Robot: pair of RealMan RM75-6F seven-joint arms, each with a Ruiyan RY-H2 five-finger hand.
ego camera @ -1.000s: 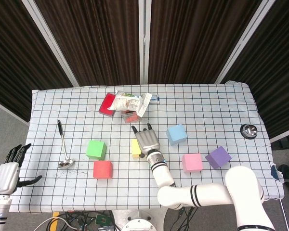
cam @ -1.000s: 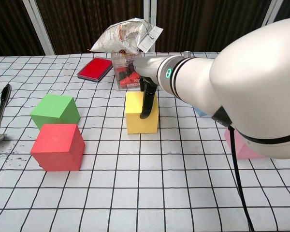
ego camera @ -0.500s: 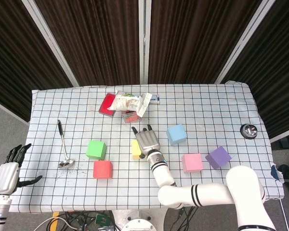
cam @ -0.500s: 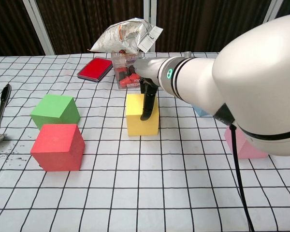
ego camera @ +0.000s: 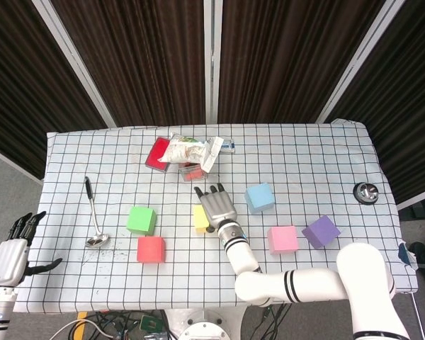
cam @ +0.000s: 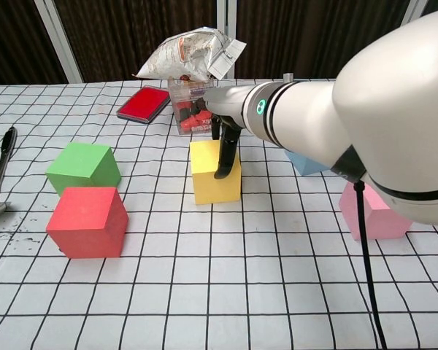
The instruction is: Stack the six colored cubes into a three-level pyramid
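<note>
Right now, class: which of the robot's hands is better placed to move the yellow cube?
The right hand: it already rests on the yellow cube, probably gripping it. The left hand hangs off the table's near-left corner, far from every cube.

Ladle (ego camera: 92, 212) left of two cubes (ego camera: 141, 219)

My right hand (ego camera: 214, 207) sits over the yellow cube (cam: 215, 172), fingers draped on its right face. To its left, a lane of bare cloth separates it from the green cube (ego camera: 141, 219) and red cube (ego camera: 150, 249), which sit just beside each other. Behind it, a clear box (cam: 188, 106) under a crumpled bag (cam: 192, 52) blocks the far side. The blue cube (ego camera: 259, 197) stands near on the right.
</note>
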